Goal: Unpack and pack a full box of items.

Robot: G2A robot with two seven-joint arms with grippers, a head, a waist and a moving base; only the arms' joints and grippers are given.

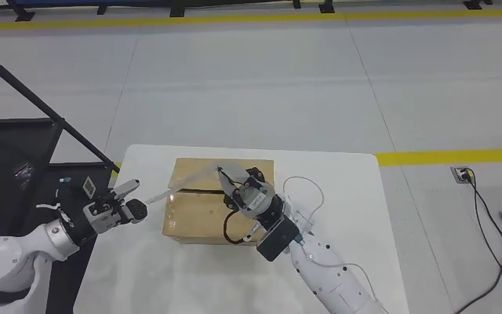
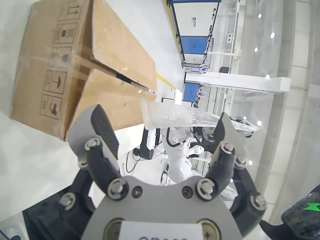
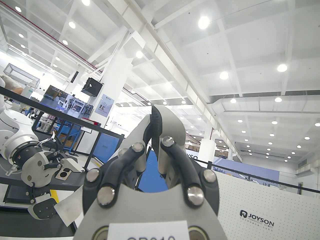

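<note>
A brown cardboard box (image 1: pixel 212 216) (image 2: pixel 75 58) lies on the white table (image 1: pixel 345 204), its top flaps slightly parted. A clear plastic strip (image 1: pixel 180 186) (image 2: pixel 172 117) (image 3: pixel 66 212) stretches from the box top out to my left gripper (image 1: pixel 138 200) (image 2: pixel 162 116) (image 3: pixel 66 187). That gripper is open off the box's left end, and the strip ends between its fingers, touching neither pad (image 3: pixel 42 208). My right gripper (image 1: pixel 222 173) (image 3: pixel 153 112) is shut above the box top, tips pointing upward. The strip's far end reaches its tips; I cannot tell whether it is pinched there.
A white cable (image 1: pixel 307 191) loops on the table right of the box. A black frame and stand (image 1: pixel 31 157) sit beyond the table's left edge. Bare table surface lies in front of the box and to its right.
</note>
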